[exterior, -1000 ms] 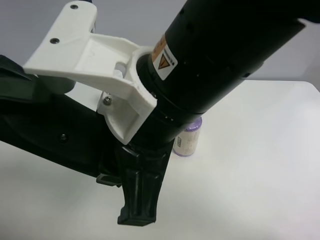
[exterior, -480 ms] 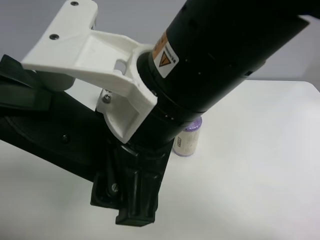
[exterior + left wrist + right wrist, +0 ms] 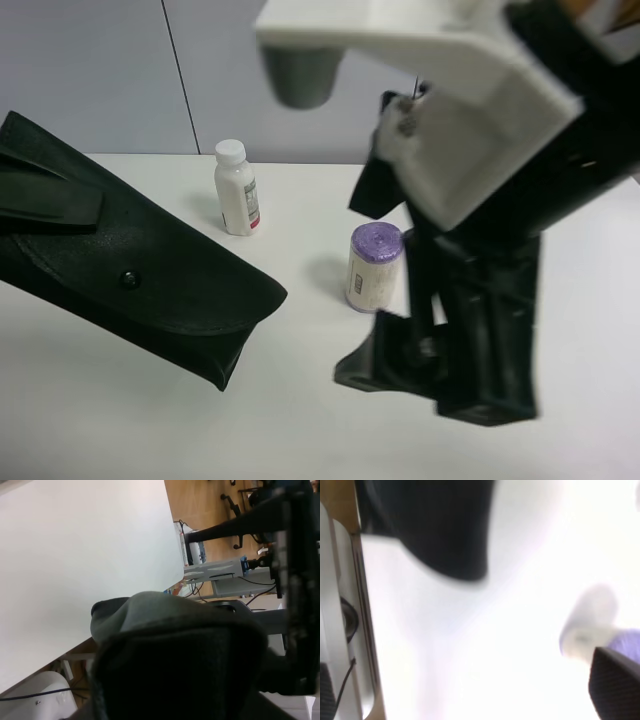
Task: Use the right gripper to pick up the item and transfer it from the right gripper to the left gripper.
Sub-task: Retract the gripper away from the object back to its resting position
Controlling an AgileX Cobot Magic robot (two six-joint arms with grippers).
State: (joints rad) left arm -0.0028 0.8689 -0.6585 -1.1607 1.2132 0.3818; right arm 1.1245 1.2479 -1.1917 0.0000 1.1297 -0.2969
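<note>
The black glasses case (image 3: pixel 150 275) hangs tilted above the table at the exterior high view's left. The left gripper (image 3: pixel 45 200) is shut on its far left end; one black finger lies across it. In the left wrist view the case (image 3: pixel 180 655) fills the lower part, with a finger (image 3: pixel 295 580) beside it. The right gripper (image 3: pixel 440 385), black fingers under a white block, is open and empty, apart from the case, near the purple-topped cylinder (image 3: pixel 375 265). The blurred right wrist view shows the case (image 3: pixel 440 530) at a distance and one finger (image 3: pixel 615 680).
A white bottle (image 3: pixel 237 188) stands behind the case on the white table (image 3: pixel 150 430). The purple-topped cylinder also shows blurred in the right wrist view (image 3: pixel 590 630). The table's edge and floor clutter show in the left wrist view (image 3: pixel 175 575).
The right arm has let go of the case and drawn away toward the exterior view's right. The case stays held at the left. The bottle is now uncovered.
</note>
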